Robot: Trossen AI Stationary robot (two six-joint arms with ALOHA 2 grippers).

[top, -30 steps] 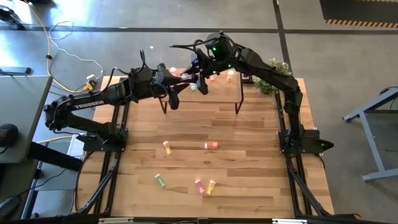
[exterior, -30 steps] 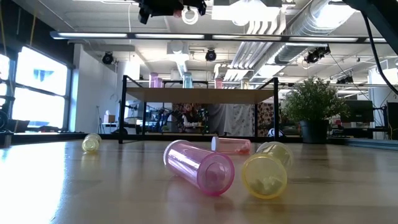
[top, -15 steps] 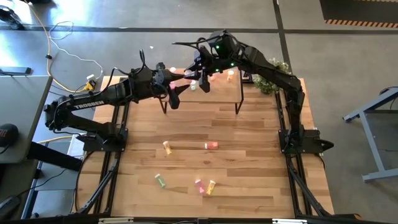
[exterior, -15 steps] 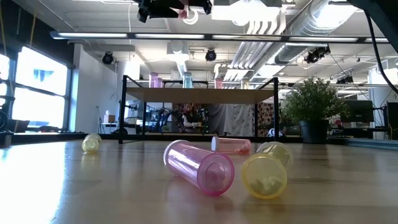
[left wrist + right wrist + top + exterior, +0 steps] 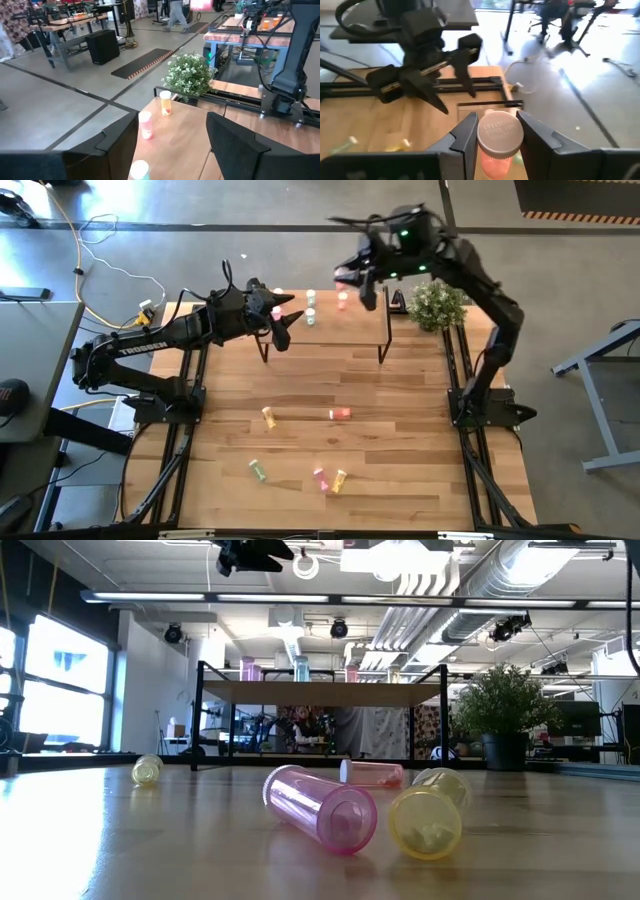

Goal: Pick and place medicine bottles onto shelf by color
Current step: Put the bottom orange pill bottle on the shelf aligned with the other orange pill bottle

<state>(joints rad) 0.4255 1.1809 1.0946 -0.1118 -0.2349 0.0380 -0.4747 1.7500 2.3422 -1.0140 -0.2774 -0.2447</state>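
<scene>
Overhead, a pink bottle [image 5: 499, 145] with a pale cap is sitting clamped between the fingers [image 5: 466, 136] of the right claw [image 5: 352, 283], which is hanging in the air above the far right end of the shelf [image 5: 350, 320]. The jaws are standing only as far apart as the bottle's width.

On the shelf, standing upright near its far edge, bottles are showing in the high view: a pink one [image 5: 278, 295] toward the left end, two greenish ones [image 5: 310, 307] near the middle, one behind the other, and a pink-red one [image 5: 343, 301] further right. The left wrist view is also catching a yellow-orange bottle [image 5: 165, 103] upright at the shelf's far right end, near the plant [image 5: 436, 304] that is sitting off the table's far right corner.

The left claw [image 5: 285, 326] is hovering over the shelf's left end, jaws spread wide and gripping nothing.

On the table [image 5: 400, 450], five more bottles are lying on their sides, well apart from the shelf: a yellow one [image 5: 269, 417] and a red one [image 5: 340, 413] around the middle, then a green one [image 5: 258, 470], a pink one [image 5: 321, 479] and a yellow one [image 5: 340, 480] close to the near edge, these last two almost touching.
</scene>
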